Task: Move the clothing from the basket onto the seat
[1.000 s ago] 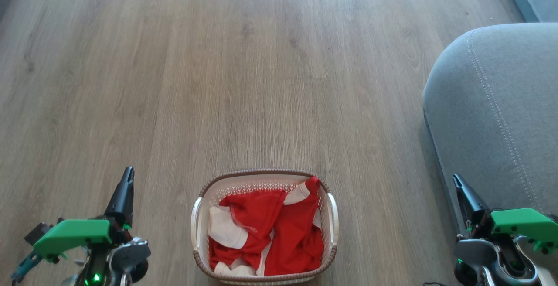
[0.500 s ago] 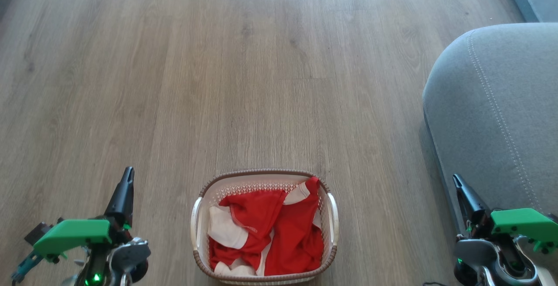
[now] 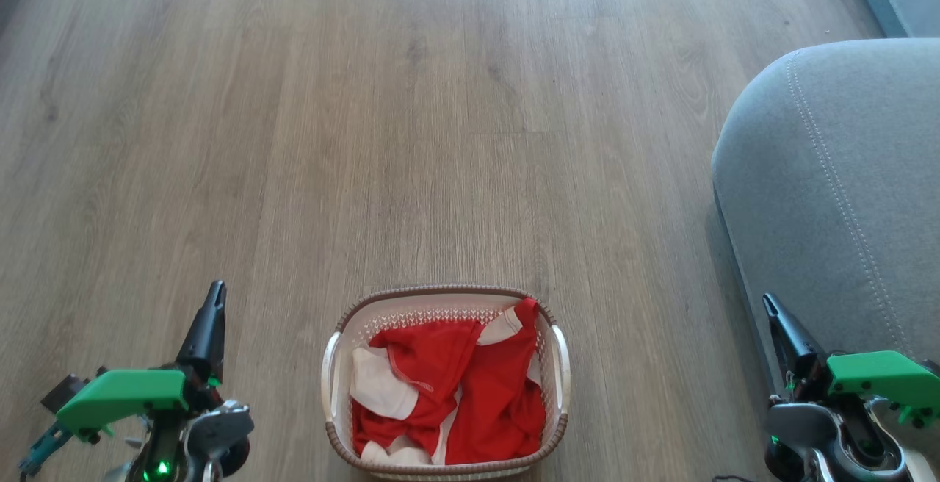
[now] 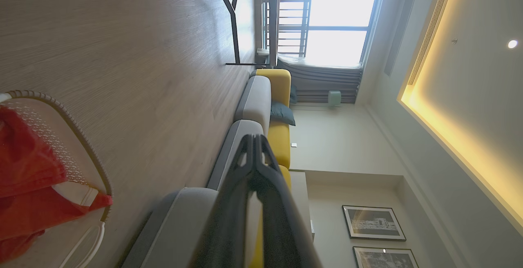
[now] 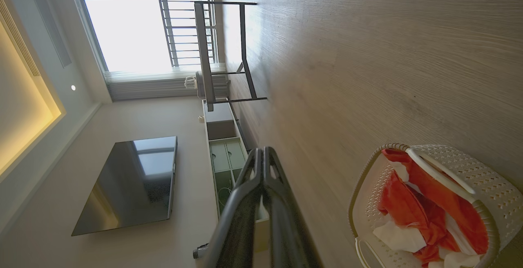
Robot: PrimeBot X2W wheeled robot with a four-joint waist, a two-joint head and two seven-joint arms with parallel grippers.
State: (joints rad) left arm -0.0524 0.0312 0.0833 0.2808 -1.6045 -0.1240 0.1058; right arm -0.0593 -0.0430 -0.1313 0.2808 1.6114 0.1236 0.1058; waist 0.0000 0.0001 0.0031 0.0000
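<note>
Head view first: you're looking down at the basket (image 3: pixel 440 292) sitting on the wood floor (image 3: pixel 367 137) at 6 o'clock. The clothing (image 3: pixel 455 379) is lying heaped inside it, red with cream sleeves, one red corner riding up over the rim at 1 o'clock. The left gripper (image 3: pixel 215 292) is hovering at 8 o'clock and the right gripper (image 3: pixel 769 303) at 4 o'clock, both with fingers pressed together and carrying nothing. The seat (image 3: pixel 844 195) is bulging in at 3 o'clock, just beside the right gripper. So the basket is lying between your arms, at 4 o'clock from the left fingertips and 8 o'clock from the right. The left is looking the nearer (though the right is sitting next to the drop spot). The heap is showing no clear long axis.

Left wrist view: the left gripper (image 4: pixel 254 139) is pointing out across the room, tips meeting. The basket (image 4: pixel 61 112) and clothing (image 4: pixel 28 166) are sitting at 8 o'clock, the seat (image 4: pixel 179 219) at 6.

Right wrist view: the right gripper (image 5: pixel 261 151) is closed and empty too, with the basket (image 5: pixel 482 178) and clothing (image 5: pixel 412 202) lying at 4 o'clock. I'm judging nothing's been lifted yet; you're needing to open up and swing inward and down.
</note>
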